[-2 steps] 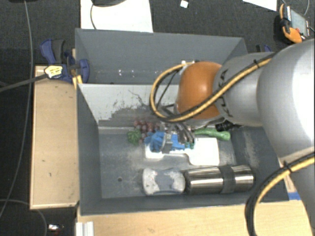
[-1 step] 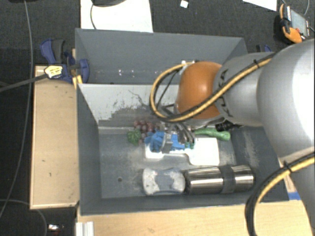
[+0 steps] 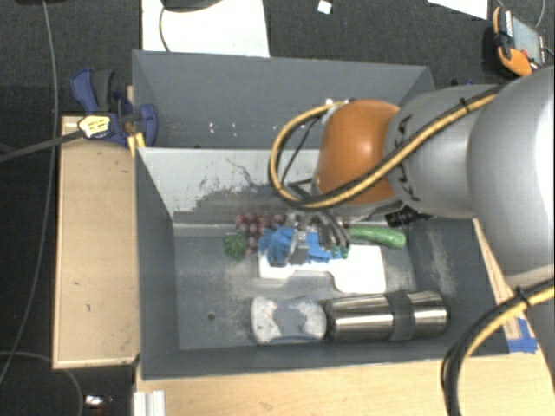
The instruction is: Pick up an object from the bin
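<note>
So the gripper (image 3: 321,237) is down on a chunky bright-blue plastic toy (image 3: 279,248), roughly dead centre of the grey metal bin (image 3: 160,258), at the 9 o'clock end of a flat white slab (image 3: 360,274). The wrist under the orange cover (image 3: 351,150) hides the toy's 3 o'clock side, so I can't tell if the gripper is clenched or released. Around the toy: a shiny steel cylinder (image 3: 386,315) with a black band at 5 o'clock, a lumpy grey-white chunk (image 3: 286,319) at 6, a smooth green piece (image 3: 381,236) at 3, and knobbly purple grapes (image 3: 251,224) at 10.
</note>
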Controlling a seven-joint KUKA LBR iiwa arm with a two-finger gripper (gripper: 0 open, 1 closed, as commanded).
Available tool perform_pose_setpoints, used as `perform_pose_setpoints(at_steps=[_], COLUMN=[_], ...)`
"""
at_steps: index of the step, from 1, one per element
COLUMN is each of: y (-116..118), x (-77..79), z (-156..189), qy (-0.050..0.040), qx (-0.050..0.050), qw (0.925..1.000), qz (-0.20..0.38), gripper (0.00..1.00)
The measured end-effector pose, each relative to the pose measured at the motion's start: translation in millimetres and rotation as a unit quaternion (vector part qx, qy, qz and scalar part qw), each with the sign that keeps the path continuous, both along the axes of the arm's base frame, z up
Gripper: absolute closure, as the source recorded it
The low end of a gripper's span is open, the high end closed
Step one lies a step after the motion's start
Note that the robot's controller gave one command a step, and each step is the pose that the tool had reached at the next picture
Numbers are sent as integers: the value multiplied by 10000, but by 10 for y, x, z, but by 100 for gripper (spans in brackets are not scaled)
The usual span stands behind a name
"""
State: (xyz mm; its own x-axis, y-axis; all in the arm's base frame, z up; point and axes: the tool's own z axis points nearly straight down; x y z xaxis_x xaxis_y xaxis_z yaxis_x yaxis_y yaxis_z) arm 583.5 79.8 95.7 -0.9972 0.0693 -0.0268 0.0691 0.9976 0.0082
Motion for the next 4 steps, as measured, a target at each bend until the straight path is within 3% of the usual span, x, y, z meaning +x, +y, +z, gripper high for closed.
perform_pose_setpoints(at_steps=[2, 3, 4], y=[-63, -108, -35], x=[29, 39, 29], z=[80, 348, 208], qy=[-12, -40, -16], qx=[-10, -20, -7], qw=[9998, 9980, 9995], qz=[211, 635, 301], gripper=[100, 100, 100])
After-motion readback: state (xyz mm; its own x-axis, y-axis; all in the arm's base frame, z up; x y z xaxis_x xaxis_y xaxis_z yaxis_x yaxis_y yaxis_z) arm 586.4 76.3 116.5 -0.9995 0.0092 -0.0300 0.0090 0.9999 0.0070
